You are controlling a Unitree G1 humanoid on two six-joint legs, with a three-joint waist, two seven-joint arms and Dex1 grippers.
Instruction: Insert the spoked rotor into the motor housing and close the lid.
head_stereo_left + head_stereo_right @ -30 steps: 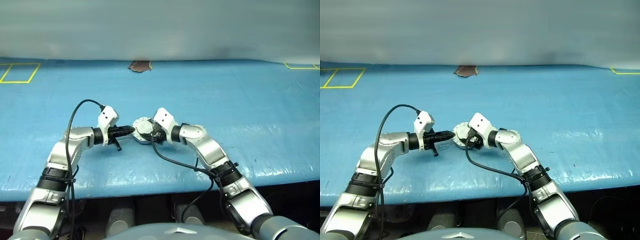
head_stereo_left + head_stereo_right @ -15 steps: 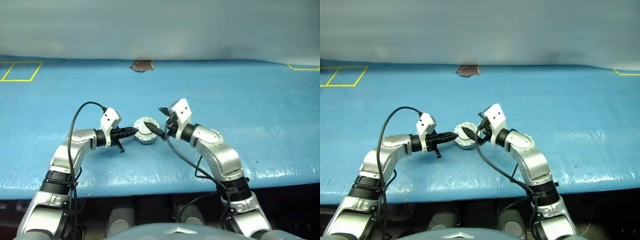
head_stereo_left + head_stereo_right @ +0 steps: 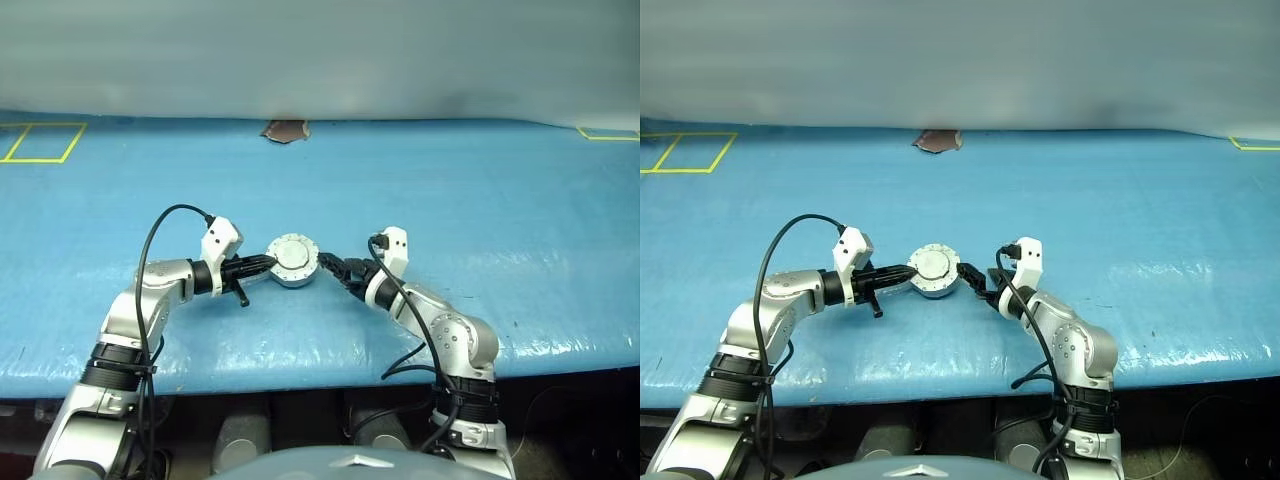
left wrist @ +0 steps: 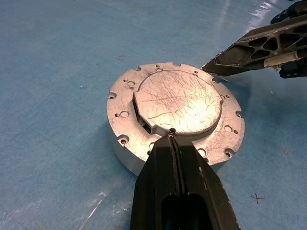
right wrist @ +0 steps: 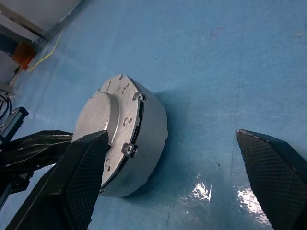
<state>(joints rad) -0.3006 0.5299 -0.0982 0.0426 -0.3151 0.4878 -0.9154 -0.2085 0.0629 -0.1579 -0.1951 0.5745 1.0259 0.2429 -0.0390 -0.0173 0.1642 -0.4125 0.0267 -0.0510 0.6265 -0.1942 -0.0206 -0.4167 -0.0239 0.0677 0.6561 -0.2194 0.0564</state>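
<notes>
The lid (image 4: 177, 103), pale silver face up, lies flat on the round silver motor housing (image 5: 151, 139) on the blue table, a thin seam between them. The spoked rotor is hidden. My left gripper (image 3: 265, 262) is shut, and its tip (image 4: 171, 136) rests on the lid's near-left edge. My right gripper (image 3: 328, 265) stands open just right of the stack, its fingers apart with nothing between them. One of its fingers (image 4: 249, 48) points at the lid's rim, close to it.
The blue table cover (image 3: 480, 210) spreads wide around the stack. A brown patch (image 3: 283, 131) lies at the far edge. Yellow tape marks sit at the far left (image 3: 40, 143) and far right (image 3: 605, 132). The table's front edge (image 3: 300, 375) runs just below my arms.
My right gripper has come off the top of the lid, drawn back to the right, rolled over and opened wide. The lid now shows whole. My left gripper has stayed put.
</notes>
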